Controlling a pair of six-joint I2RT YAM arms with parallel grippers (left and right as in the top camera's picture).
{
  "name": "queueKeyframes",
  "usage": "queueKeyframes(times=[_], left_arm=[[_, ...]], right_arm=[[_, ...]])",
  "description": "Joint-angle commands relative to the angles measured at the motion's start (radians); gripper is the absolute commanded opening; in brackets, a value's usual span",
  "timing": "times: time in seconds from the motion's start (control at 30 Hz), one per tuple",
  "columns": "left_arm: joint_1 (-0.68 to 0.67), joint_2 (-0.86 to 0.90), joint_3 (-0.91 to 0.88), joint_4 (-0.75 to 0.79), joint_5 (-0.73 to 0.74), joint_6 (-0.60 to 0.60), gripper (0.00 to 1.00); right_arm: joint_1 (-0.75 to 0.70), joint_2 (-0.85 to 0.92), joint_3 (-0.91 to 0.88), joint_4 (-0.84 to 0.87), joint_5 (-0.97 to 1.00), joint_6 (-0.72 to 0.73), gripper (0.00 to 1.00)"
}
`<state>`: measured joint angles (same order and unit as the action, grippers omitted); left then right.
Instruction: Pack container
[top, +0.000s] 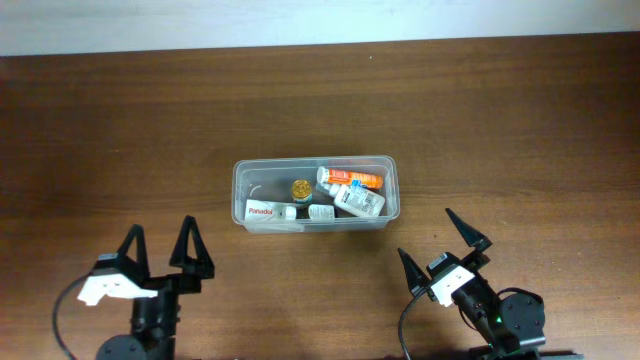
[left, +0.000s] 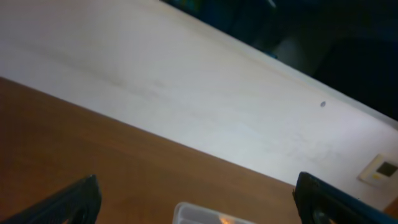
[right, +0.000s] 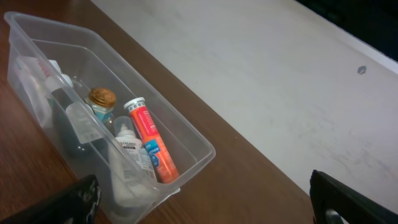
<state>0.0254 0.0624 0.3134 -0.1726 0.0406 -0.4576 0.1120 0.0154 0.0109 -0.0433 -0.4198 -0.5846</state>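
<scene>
The clear plastic container (top: 313, 161) stood near the middle of the brown wooden table (top: 120, 130), with its long side across the table. Inside it lay an orange tube (top: 352, 177) along the far wall, a white bottle with a label (top: 362, 200) just beside the tube, a small jar with a golden cap (top: 301, 188), a smaller clear bottle (top: 320, 212) and a white Panadol box (top: 262, 211) at the left end. The left gripper (top: 160, 226) was nearer to me, apart from the container, its fingers spread wide and holding nothing. The right gripper (top: 424, 232) was near the container's right corner, not touching it, also spread and without any object.
</scene>
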Motion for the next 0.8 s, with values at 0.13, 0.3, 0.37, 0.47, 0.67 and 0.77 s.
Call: queueKeyframes(times=[0.13,0.3,0.37,0.47,0.67,0.77], left_arm=[[0.003,-0.057,-0.158,0.079,-0.058,0.003,0.99],[0.002,-0.057,-0.201,0.078,-0.126,0.022,1.00],[0.002,-0.057,-0.211,0.078,-0.136,0.074,0.99],[0.002,-0.057,-0.217,0.063,-0.136,0.172,0.99],[-0.002,-0.057,-0.230,0.029,-0.136,0.314,0.99],[-0.017,-0.057,-0.250,0.022,-0.136,0.357,0.99]], right_arm=[[-0.008,-0.011,-0.005,-0.006,0.009,-0.003,0.98],[-0.008,-0.011,-0.005,-0.006,0.009,-0.003,0.98],[-0.008,-0.011,-0.005,-0.006,0.009,-0.003,0.98],[-0.008,-0.011,-0.005,-0.006,0.009,-0.003,0.98],[-0.008,-0.011,-0.005,-0.006,0.009,-0.003,0.98],[-0.008,-0.011,-0.005,-0.006,0.009,-0.003,0.98]])
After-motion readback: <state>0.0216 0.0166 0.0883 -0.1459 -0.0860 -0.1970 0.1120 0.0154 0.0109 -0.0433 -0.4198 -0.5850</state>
